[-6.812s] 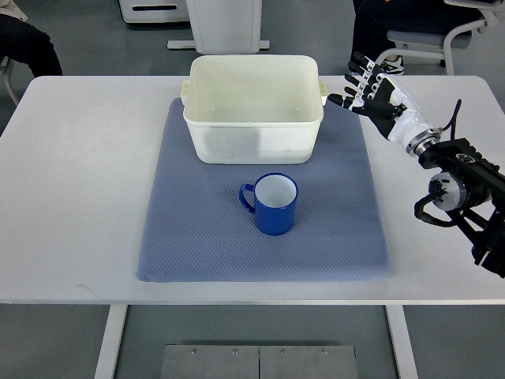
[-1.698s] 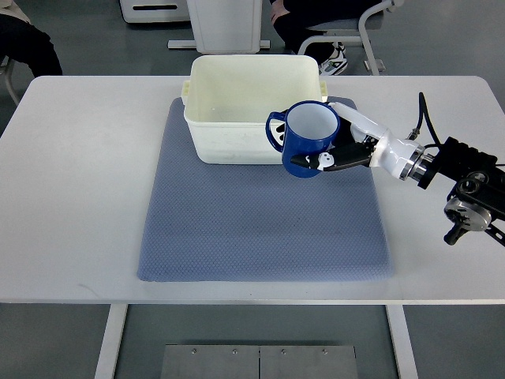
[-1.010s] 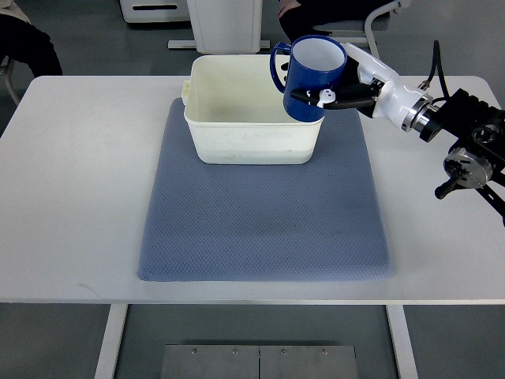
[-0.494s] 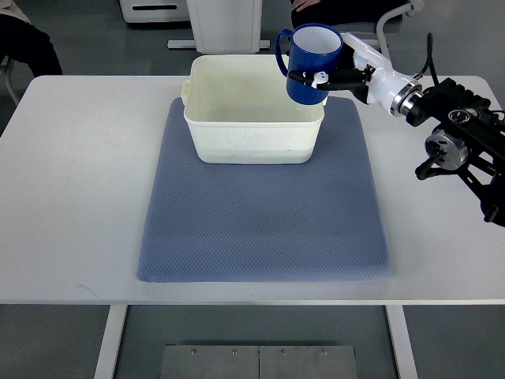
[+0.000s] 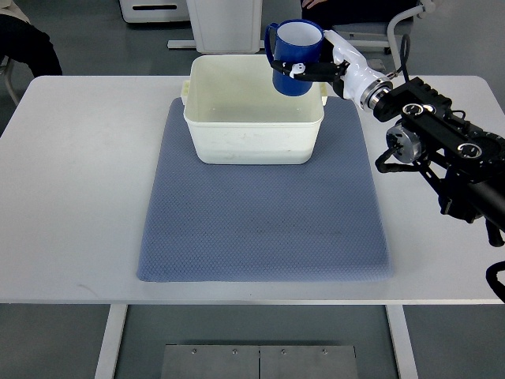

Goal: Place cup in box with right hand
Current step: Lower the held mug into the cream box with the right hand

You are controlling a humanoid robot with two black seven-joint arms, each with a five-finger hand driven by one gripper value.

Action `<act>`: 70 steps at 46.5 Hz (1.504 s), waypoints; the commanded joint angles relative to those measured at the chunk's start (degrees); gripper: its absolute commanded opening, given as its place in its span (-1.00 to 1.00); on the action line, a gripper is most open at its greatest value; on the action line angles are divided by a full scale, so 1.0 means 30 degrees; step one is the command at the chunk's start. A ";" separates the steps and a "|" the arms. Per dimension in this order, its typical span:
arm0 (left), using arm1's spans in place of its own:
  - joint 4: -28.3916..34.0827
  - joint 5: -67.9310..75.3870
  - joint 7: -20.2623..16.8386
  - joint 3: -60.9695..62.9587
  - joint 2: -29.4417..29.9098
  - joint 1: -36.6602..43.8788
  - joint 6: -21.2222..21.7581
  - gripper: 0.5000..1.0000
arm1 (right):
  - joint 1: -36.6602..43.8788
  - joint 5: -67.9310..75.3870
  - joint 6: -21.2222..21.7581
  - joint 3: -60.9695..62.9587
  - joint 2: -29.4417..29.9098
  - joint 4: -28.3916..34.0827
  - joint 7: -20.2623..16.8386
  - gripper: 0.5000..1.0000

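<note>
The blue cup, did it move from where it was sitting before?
Yes. The blue cup left the mat; the right hand now holds it above the white box's far right corner.

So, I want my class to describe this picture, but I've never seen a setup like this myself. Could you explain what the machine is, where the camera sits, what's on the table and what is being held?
This is a humanoid robot with two arms that end in fingered hands. The single camera looks steeply down from the robot's own side, so its right arm enters from the picture's right edge. The left arm is out of view.

On the white table lies a blue-grey mat. On the mat's far part stands an open cream plastic box, which looks empty.

The right hand grips a blue cup with a white inside, holding it upright in the air over the box's far right corner. The cup's handle points to the picture's left. The cup is not yet set down in the box.

Beyond the table, parts of seated people and a chair show.
</note>
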 commanded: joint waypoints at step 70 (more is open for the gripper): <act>0.0001 0.0000 -0.0002 0.0000 0.0000 0.0001 -0.0001 1.00 | -0.0141 0.0089 -0.1707 -0.2400 0.2002 -0.1390 0.0433 0.10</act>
